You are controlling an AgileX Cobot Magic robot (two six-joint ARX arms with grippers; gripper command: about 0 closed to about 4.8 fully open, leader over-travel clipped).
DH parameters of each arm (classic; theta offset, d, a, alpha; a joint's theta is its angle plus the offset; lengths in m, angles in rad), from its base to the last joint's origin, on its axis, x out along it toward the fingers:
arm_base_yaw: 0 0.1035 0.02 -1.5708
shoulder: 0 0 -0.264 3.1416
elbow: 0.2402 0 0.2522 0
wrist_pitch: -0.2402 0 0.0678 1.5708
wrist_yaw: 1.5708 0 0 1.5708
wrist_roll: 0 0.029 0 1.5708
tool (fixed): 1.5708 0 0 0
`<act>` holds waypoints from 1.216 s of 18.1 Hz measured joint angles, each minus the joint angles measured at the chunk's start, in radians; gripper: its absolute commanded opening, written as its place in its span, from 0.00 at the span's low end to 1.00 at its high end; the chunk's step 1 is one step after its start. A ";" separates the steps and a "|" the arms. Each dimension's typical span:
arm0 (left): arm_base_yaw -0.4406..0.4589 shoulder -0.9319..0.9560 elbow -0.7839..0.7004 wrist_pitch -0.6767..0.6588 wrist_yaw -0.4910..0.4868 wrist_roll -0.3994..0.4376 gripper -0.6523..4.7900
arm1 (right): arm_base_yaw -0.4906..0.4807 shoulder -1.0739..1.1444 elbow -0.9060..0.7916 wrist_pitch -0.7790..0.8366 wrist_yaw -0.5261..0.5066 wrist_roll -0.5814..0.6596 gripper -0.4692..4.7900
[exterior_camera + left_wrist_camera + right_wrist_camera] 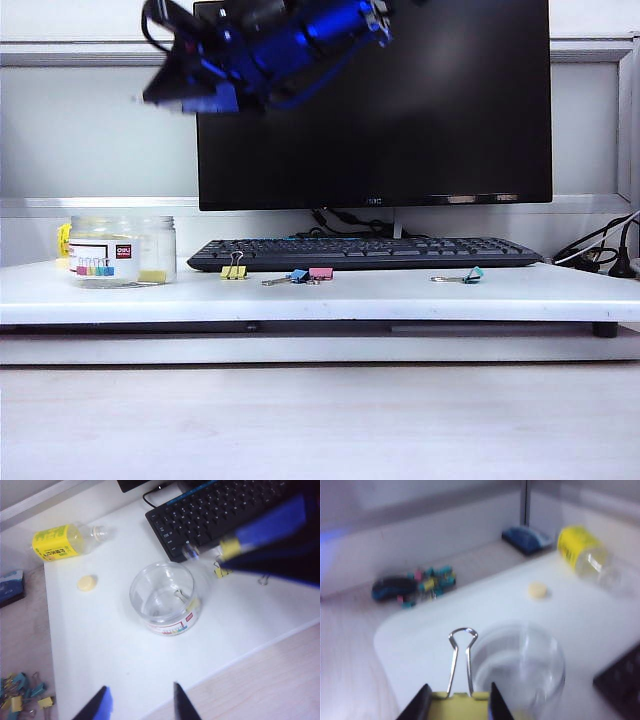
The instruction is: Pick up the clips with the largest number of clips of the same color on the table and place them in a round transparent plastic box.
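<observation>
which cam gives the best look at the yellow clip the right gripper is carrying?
Right wrist view: the yellow clip sits pinched in the right gripper, wire handles up, above the round transparent plastic box. Left wrist view shows only a blurred yellow bit on the arm. Exterior view: motion blur hides it.
</observation>
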 measured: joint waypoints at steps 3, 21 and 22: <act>0.000 0.000 0.000 -0.003 -0.002 0.006 0.44 | 0.000 0.035 0.068 0.000 -0.010 0.000 0.25; 0.000 0.000 -0.002 -0.025 -0.045 0.014 0.44 | 0.016 0.287 0.308 -0.028 -0.045 0.000 0.25; 0.000 0.000 -0.002 -0.025 -0.045 0.014 0.44 | 0.016 0.296 0.311 -0.032 -0.045 0.000 0.25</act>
